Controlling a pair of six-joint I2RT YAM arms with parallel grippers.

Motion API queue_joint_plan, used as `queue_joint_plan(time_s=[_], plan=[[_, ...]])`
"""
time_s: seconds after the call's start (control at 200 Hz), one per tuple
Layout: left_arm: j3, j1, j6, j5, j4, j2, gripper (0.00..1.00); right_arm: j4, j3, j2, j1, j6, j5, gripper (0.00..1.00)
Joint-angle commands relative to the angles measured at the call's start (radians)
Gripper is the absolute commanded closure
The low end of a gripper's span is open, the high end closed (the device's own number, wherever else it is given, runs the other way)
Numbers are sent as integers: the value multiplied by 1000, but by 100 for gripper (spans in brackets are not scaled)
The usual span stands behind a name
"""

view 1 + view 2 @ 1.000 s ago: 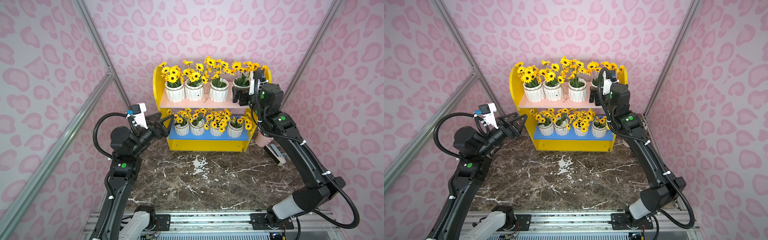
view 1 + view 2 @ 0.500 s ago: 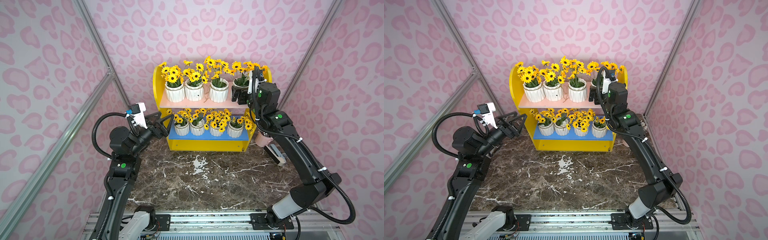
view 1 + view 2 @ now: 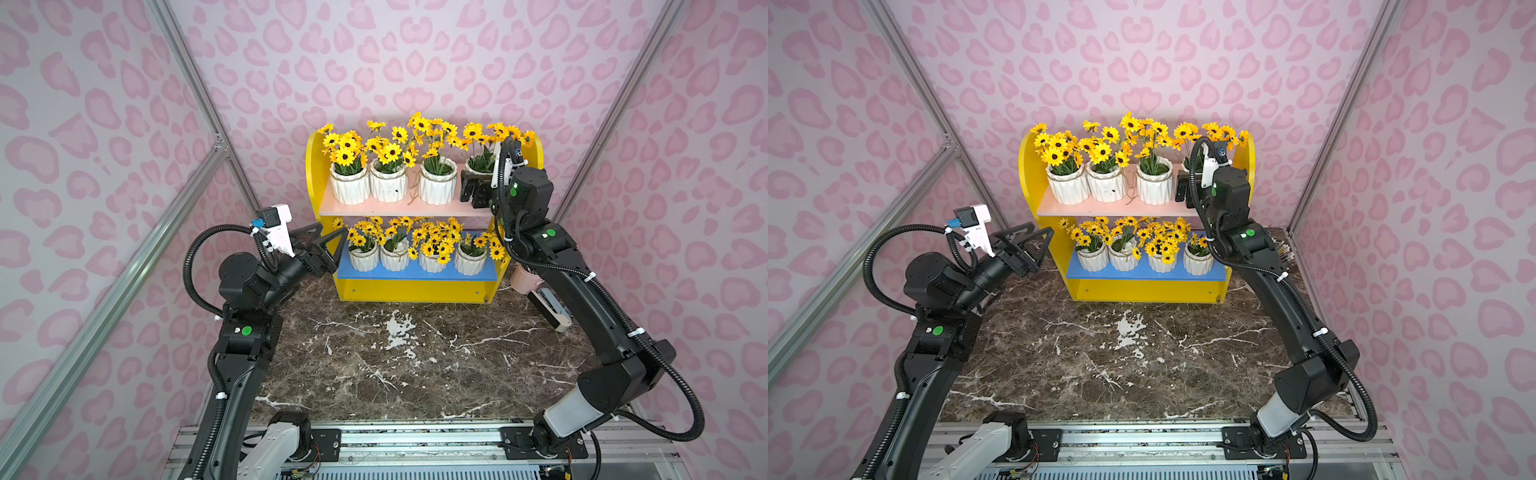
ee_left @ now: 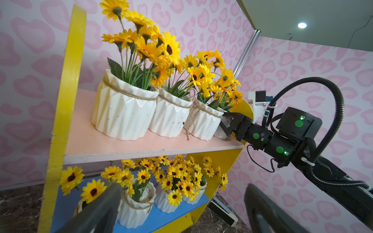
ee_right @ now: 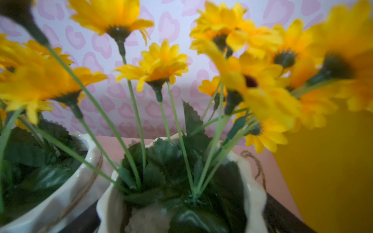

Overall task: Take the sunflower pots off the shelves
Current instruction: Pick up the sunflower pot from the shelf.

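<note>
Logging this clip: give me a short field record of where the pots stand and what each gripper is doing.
pots in view: eight sunflower pots, all on the shelves
upper board: four pots in a row
lower board: four pots in a row
right gripper: open, jaws either side of the rightmost upper pot; contact cannot be told
left gripper: open, empty, just short of the shelves' left side
pots taken off: none yet
</note>
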State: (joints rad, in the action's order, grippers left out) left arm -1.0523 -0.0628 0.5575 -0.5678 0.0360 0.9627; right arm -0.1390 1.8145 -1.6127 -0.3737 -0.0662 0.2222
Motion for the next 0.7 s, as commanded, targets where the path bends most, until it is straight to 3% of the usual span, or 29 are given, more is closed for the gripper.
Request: queue_joint_plan(time_s=[0.0,0.38,0.695], plan=[[-12,-1,1,6,-34,1,3,38,20,-10,-2,19,38,1],[-18,-1,-7,6,-36,4,3,66,7,-14,-1,63,63,1],[-18,-1,-15,5,-44,10,3,86,-16,-13,22,70,3,1]])
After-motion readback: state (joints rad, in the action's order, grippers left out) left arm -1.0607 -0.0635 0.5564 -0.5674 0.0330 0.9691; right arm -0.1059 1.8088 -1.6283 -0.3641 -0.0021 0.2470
